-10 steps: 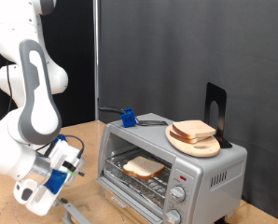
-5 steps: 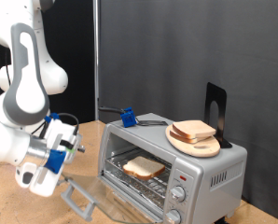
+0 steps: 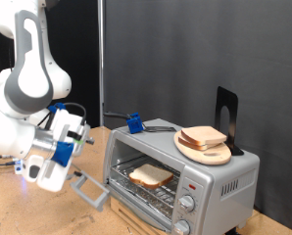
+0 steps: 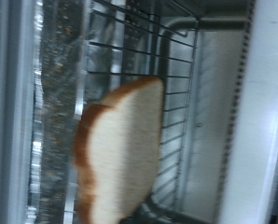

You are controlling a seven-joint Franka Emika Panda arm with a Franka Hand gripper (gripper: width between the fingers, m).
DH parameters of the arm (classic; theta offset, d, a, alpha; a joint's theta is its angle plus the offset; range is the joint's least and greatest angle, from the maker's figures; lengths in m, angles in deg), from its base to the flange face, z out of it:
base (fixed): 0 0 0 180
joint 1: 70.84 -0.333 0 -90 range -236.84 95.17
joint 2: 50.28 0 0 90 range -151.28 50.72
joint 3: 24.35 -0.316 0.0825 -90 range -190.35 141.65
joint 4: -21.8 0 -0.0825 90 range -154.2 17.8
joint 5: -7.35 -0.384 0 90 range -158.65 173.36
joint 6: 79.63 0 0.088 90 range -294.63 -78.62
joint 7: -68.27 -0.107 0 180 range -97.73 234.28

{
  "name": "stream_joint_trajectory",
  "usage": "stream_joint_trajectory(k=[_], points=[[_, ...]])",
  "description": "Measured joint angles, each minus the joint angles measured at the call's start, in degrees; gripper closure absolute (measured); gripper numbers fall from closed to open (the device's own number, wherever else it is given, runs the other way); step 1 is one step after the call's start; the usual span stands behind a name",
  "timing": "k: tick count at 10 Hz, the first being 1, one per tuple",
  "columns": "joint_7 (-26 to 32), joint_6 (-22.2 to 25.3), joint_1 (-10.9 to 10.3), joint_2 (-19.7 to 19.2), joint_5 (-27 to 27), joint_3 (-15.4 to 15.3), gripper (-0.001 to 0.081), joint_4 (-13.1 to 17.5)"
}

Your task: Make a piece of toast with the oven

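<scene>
Already, as you could see, a piece of toast (image 3: pixel 149 176) lay on the wire rack (image 3: pixel 146 188) inside the oven (image 3: pixel 180 174), whose glass-fronted door (image 3: pixel 90 188) hung open, swung down and out toward the exterior view's left. Your gripper (image 3: pixel 56 168) hovered at the exterior view's left, just beside that lowered door and clear of the oven's mouth; nothing showed between its fingers, and they stood wide open.

Through the wrist view, you looked straight into the oven cavity: the piece of toast (image 4: pixel 120 154) rested on the rack bars (image 4: pixel 130 56), pale crumb with a darker crust along one edge, and no fingertip was visible there.

On the oven's roof, a round wooden board (image 3: pixel 204 150) carried two stacked slices of bread (image 3: pixel 202 137), with a black stand (image 3: pixel 226 116) upright just behind it. A small blue object (image 3: pixel 134 123) sat near the roof's far left corner. Two round knobs (image 3: pixel 186 205) faced you on the front panel.
</scene>
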State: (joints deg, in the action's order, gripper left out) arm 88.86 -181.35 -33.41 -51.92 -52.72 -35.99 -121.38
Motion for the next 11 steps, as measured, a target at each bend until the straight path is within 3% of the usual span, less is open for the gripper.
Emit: stream_joint_trajectory(k=[7,11], points=[[-2.9,6.6,-2.2,8.5,-5.8,-3.8,-0.0002,-2.0],[-5.4,6.1,-3.8,13.7,-8.0,-6.4,-0.0002,-5.1]])
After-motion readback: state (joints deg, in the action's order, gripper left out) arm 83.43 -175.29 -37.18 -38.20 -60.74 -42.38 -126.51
